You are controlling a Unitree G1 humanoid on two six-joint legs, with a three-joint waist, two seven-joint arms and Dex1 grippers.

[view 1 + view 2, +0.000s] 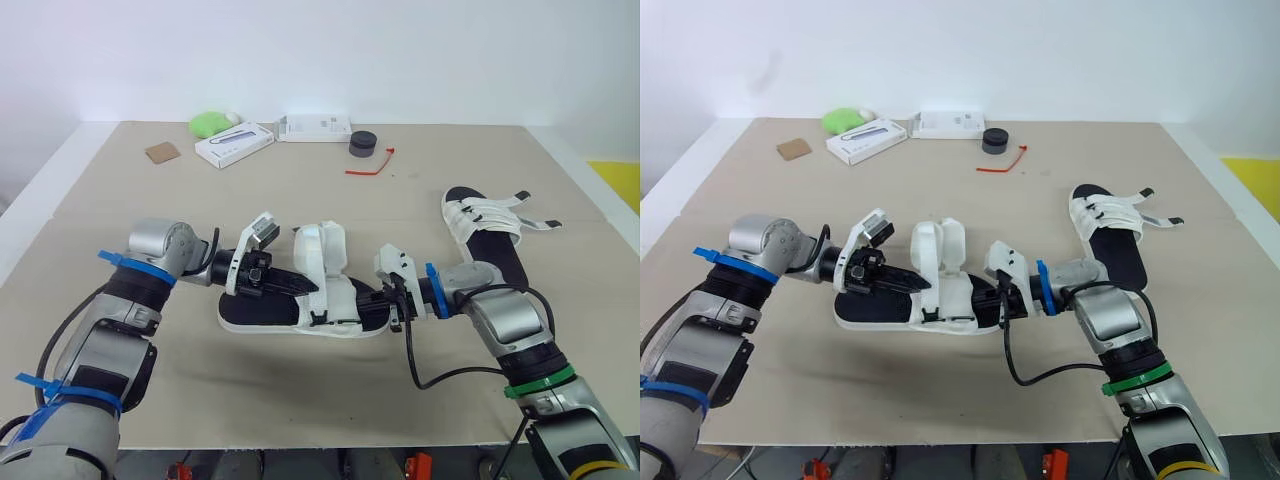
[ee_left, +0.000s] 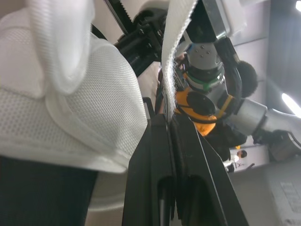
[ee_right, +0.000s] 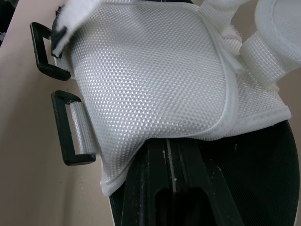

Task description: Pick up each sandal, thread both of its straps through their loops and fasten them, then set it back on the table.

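Threading is the step in hand, by my reading, on the nearer sandal (image 1: 255,318), which lies flat on the tabletop (image 1: 300,190) in the middle, between the two arms. The left gripper (image 1: 310,290) reaches in from the heel side, and in its wrist view its fingers (image 2: 155,155) are clenched on a white strap (image 2: 176,52) that rises from their tips. The right gripper (image 1: 366,300) comes in from the opposite end, its fingers (image 3: 155,188) pressed together and tucked under the edge of the white mesh flap (image 3: 150,70). I cannot tell whether they pinch anything there. Two black loops (image 3: 66,141) sit on the tabletop side of the flap, both without a strap through them, so neither strap looks fastened yet.

The next move seems to call for the left gripper to carry the strap end across the flap and aim it into the nearer loop while the right one steadies the shoe. The webbing is limp, so it may buckle at the loop mouth.

The second sandal (image 1: 490,235) lies well apart on the robot's right, its straps splayed loose.
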